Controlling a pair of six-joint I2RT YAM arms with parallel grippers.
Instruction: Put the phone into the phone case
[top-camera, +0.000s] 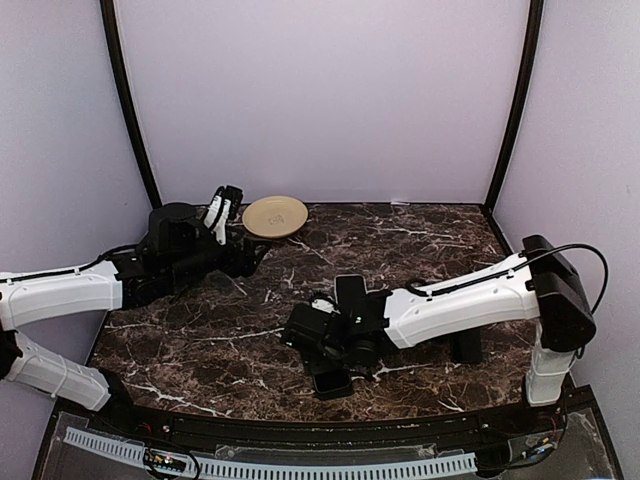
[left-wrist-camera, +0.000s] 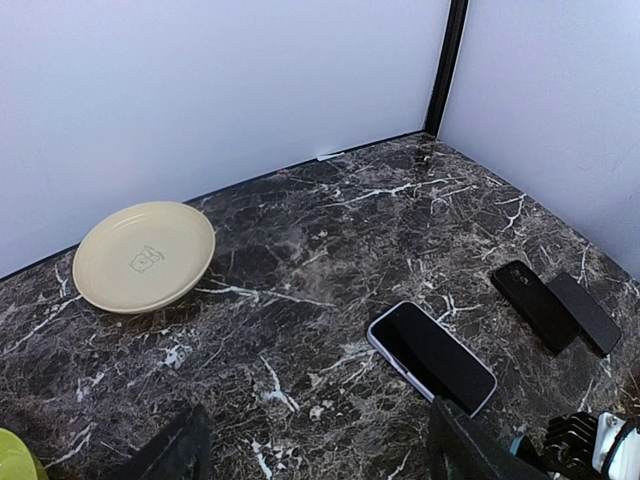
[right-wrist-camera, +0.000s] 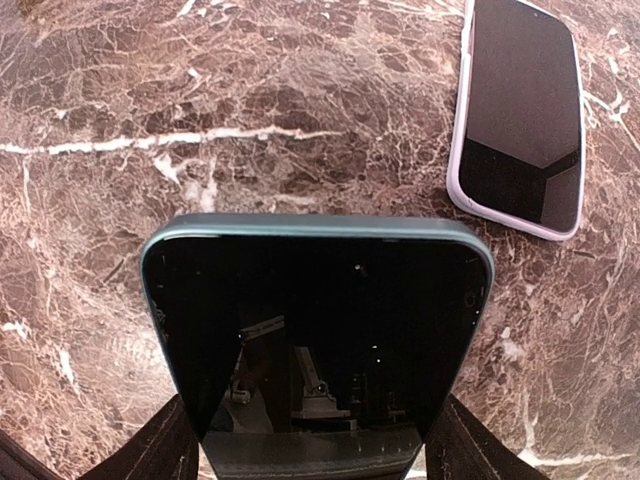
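Right claw (right-wrist-camera: 315, 440) grips the teal-edged phone (right-wrist-camera: 318, 330), not yet cased, a lilac-rimmed handset (right-wrist-camera: 520, 110) ahead-right on the bench (right-wrist-camera: 150, 100); left claw (left-wrist-camera: 320, 450) gapes empty.

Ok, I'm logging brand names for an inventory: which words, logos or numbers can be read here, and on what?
No text is readable in any view.
plate: a small emblem at its centre, too small to read.
teal-edged phone: dark screen, only reflections.
light-edged phone: dark screen, nothing on it.
two dark slabs: no marking visible.
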